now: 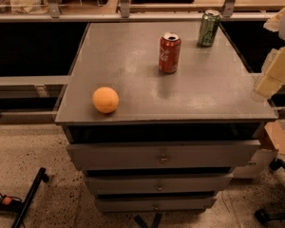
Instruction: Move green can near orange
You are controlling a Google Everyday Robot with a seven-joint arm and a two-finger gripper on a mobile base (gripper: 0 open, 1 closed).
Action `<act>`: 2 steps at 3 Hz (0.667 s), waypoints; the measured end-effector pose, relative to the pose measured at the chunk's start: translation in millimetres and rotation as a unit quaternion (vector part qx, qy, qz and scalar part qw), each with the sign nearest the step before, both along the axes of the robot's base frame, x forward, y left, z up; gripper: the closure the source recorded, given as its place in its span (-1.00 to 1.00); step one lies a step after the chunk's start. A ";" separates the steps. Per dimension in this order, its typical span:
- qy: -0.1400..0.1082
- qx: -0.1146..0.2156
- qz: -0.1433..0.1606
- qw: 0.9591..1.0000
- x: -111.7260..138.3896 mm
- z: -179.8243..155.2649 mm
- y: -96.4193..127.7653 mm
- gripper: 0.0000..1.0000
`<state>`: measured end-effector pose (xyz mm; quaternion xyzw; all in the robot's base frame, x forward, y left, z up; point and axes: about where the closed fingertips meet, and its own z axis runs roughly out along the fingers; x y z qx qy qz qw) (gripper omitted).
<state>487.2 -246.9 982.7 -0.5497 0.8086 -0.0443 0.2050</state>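
- A grey cabinet (pixel 133 75) with three drawers (pixel 161 156) is viewed from the front and above. Three items are carried on its flat top.
- The green can (pixel 209 28) is stood upright at the far right corner of the top, close to the back edge.
- The red can (pixel 169 52) is stood upright in front and to the left of the green can, near it but not touching.
- The orange (pixel 105 99) is set near the front left edge of the top, well apart from both cans. The red can is placed roughly between the orange and the green can.
- The gripper (pixel 270 75) is seen as a pale, cream-coloured shape at the right border of the view, by the right edge of the top. It is kept apart from all three items. It is open.
- A speckled floor (pixel 85 208) is seen below, with a black stand leg (pixel 28 198) lying at lower left.
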 end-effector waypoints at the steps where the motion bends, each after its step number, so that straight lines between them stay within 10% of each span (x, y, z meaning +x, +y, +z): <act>1: -0.034 0.032 -0.017 0.999 48.8 1.9 -13.0 -1.00; 2: -0.077 0.057 -0.036 0.995 95.0 -1.2 -19.1 -1.00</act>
